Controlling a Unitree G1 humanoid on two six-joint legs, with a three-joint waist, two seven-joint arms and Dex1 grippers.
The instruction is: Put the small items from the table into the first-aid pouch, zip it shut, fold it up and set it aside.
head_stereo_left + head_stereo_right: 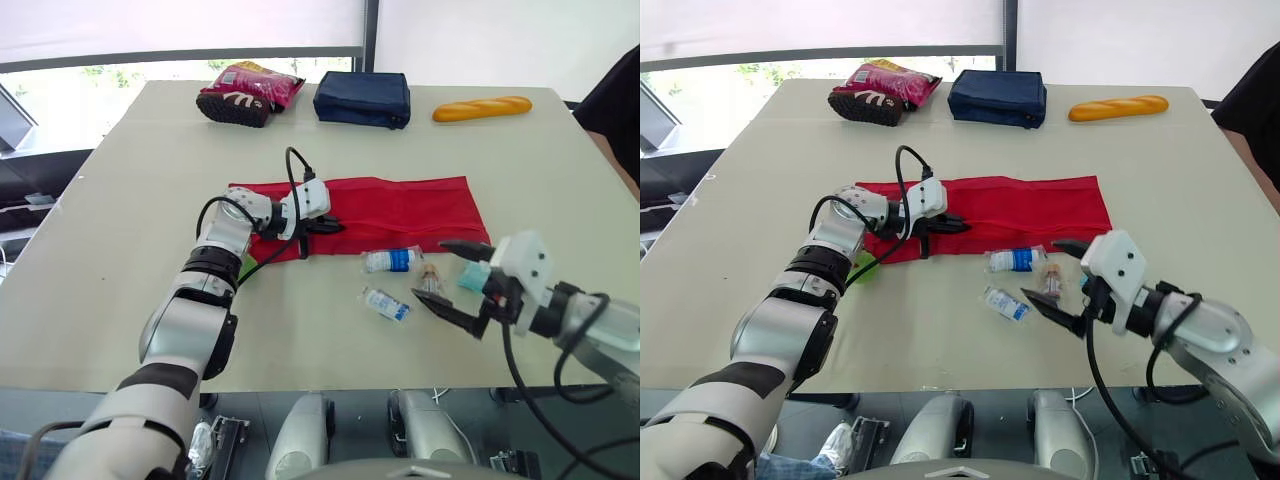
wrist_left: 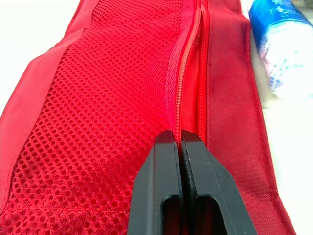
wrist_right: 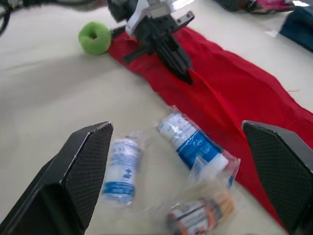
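Red first-aid pouch is lying flat and unfolded across the middle of the table, mesh side up. Zipper runs along its length, and from the left wrist view it looks like it's parted further along.

Left hand is down on the pouch near its left end. The fingers are pressed tight together with no gap, tips right at the zipper line. Can't tell if there's actually a zipper pull pinched in there or not. There's a little green ball sitting just beside the left corner of the pouch, by the left arm.

Right hand is spread wide open, holding nothing, above the small items on the table in front of the pouch. Those are:
- a wrapped bandage roll with a blue label, just beside the pouch's near edge
- a second, smaller wrapped roll, a bit nearer to the robot
- a small clear packet with something orange-brown inside, right between the open fingers
- something teal, mostly hidden behind the hand

At the far edge: a pink snack bag, a navy pouch and a baguette.
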